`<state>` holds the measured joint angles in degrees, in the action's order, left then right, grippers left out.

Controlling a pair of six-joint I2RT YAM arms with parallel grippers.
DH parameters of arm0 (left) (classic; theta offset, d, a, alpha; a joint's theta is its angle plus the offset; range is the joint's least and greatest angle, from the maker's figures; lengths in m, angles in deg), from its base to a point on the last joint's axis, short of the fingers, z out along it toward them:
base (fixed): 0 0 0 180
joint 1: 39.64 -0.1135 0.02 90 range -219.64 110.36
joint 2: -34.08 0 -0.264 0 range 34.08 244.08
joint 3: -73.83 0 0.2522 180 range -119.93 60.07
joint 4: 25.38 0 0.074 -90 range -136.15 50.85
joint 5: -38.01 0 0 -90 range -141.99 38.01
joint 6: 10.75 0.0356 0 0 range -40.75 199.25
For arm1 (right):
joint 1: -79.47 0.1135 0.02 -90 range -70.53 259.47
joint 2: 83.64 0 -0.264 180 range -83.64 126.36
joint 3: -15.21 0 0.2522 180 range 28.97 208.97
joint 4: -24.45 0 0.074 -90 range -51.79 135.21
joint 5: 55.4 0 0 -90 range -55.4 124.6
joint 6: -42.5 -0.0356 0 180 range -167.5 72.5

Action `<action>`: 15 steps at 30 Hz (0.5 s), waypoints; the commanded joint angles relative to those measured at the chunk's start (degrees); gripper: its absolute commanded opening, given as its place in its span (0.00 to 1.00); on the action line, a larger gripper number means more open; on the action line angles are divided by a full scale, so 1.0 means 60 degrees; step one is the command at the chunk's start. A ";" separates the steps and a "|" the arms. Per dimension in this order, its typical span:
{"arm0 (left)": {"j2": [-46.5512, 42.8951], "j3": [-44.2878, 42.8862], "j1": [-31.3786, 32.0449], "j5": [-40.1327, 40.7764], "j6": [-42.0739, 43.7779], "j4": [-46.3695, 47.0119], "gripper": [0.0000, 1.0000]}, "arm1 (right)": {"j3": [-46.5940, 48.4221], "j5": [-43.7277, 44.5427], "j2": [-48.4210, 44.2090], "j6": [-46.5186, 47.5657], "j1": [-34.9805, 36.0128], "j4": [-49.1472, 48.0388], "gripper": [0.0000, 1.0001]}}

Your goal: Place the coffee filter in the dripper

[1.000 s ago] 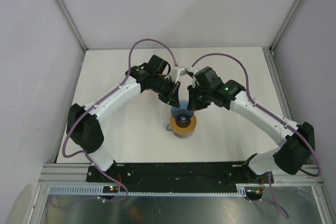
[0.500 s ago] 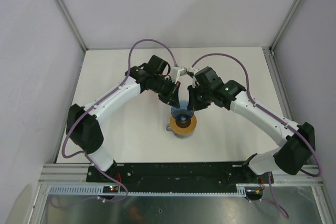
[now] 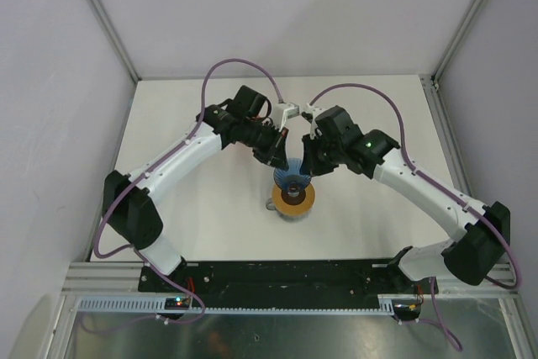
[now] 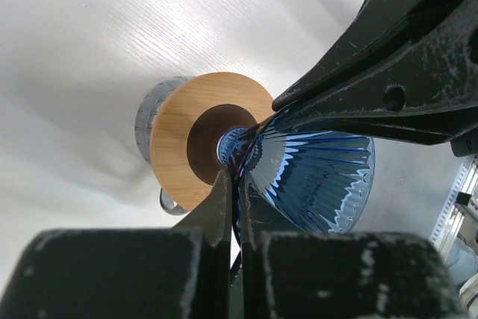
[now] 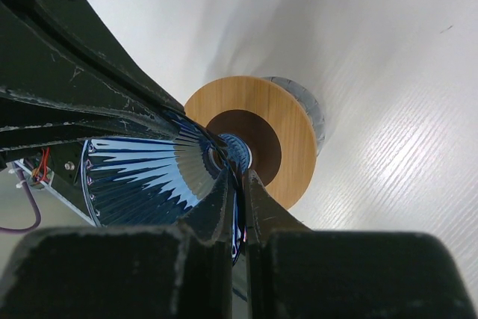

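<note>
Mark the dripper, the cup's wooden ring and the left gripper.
dripper (image 4: 321,177): left wrist view, ribbed blue wall.
wooden ring (image 5: 291,110): right wrist view, bare wood face.
left gripper (image 4: 237,178): left wrist view, between the fingertips pinching the dripper's rim.

Just a grey cup with a round wooden ring top, sat mid-frame on the white counter. Small loop handle on its left. Pale walls, metal rails at the corners.

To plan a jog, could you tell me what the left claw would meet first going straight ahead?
Shut on the dripper, the left claw would probably meet the grey cup's wooden ring first; depth is unclear.
</note>
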<state>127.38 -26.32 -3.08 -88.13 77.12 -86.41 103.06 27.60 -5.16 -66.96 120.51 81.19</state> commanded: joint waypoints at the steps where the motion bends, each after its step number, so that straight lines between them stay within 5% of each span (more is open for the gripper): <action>1: -0.0617 -0.0122 0.0081 -0.0920 -0.0050 0.0004 0.00 | -0.0013 0.0251 0.0261 0.0107 0.0000 0.0139 0.00; 15: -0.0285 0.0105 0.0100 -0.1158 -0.0054 0.0023 0.00 | -0.0017 0.0569 0.0531 0.0196 -0.0047 0.0414 0.00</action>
<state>127.44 -25.08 -3.10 -87.15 77.14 -86.80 103.06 27.07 -3.39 -66.94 120.75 81.25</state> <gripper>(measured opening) 0.017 0.054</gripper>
